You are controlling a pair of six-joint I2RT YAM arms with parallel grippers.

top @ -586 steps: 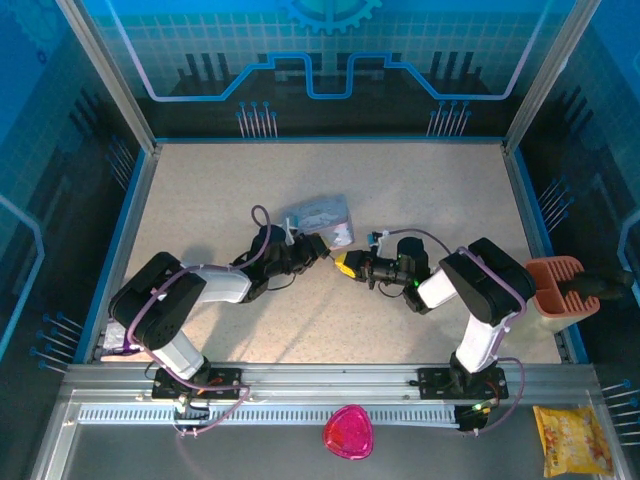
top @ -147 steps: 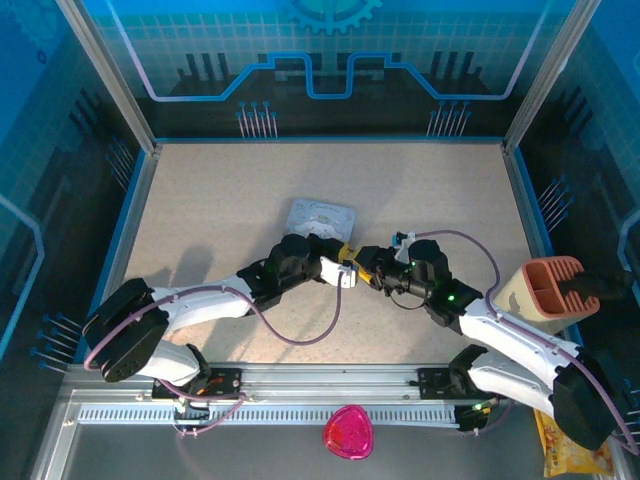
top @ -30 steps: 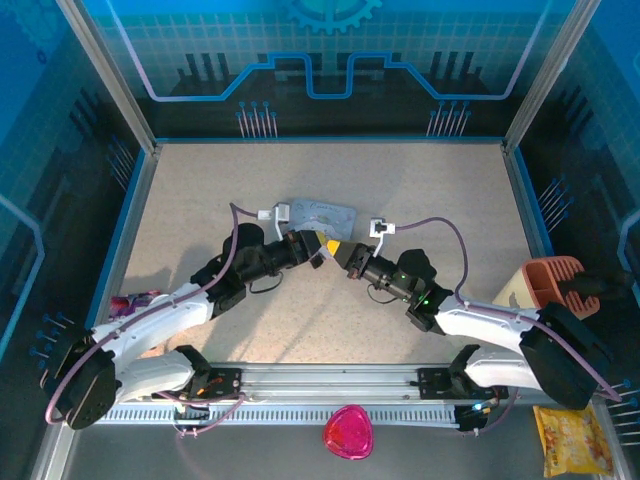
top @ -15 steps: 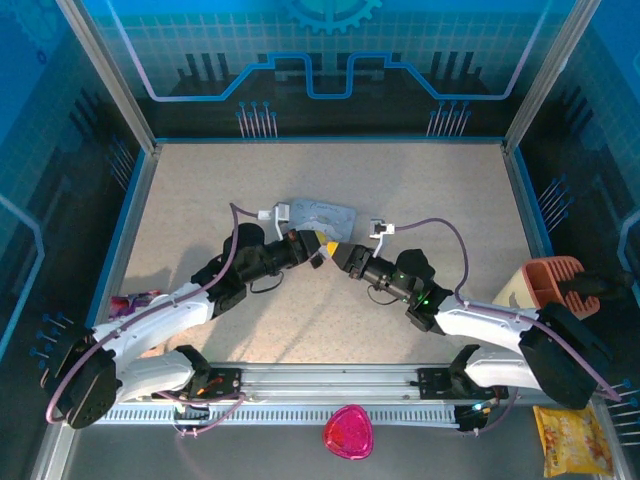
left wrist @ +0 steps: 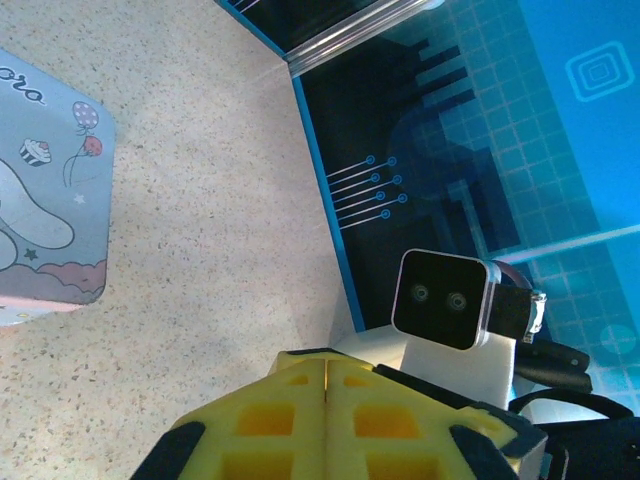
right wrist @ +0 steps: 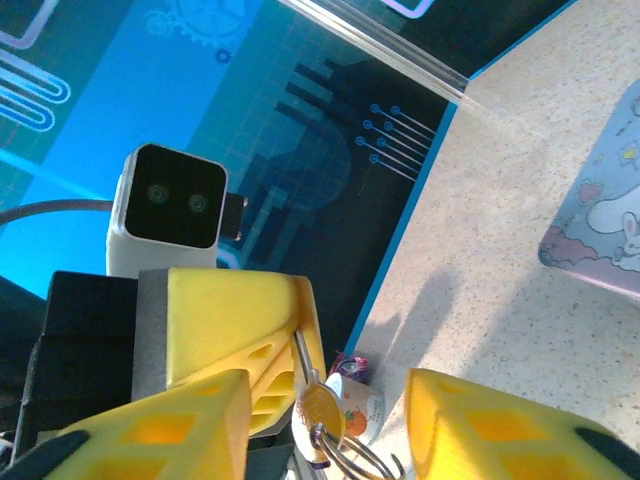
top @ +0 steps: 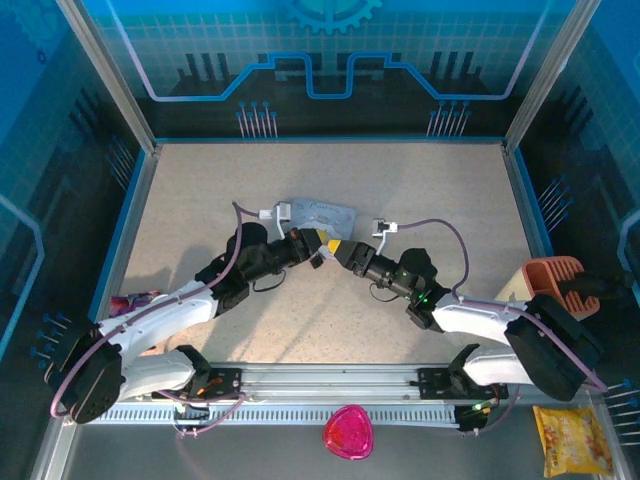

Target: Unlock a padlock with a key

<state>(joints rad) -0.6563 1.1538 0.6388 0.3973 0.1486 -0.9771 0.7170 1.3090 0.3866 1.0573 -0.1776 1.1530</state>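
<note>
Left gripper (left wrist: 325, 375) closed (pads (left wrist: 265, 420) touching), right gripper (right wrist: 328, 392) parted

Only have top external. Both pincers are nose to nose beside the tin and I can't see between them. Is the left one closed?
Observer: Yes. In the left wrist view the left pincer is shut, yellow fingers pressed together with no gap.
Operator: And the right?
Observer: Open. In the right wrist view the right pincer has its fingers spread either side of the left pincer's tip.
Operator: Anything held?
Observer: A small brassy piece with a wire ring hangs from the left pincer's tip on a thin metal stem. I can't tell whether it is the padlock or the key.
</note>
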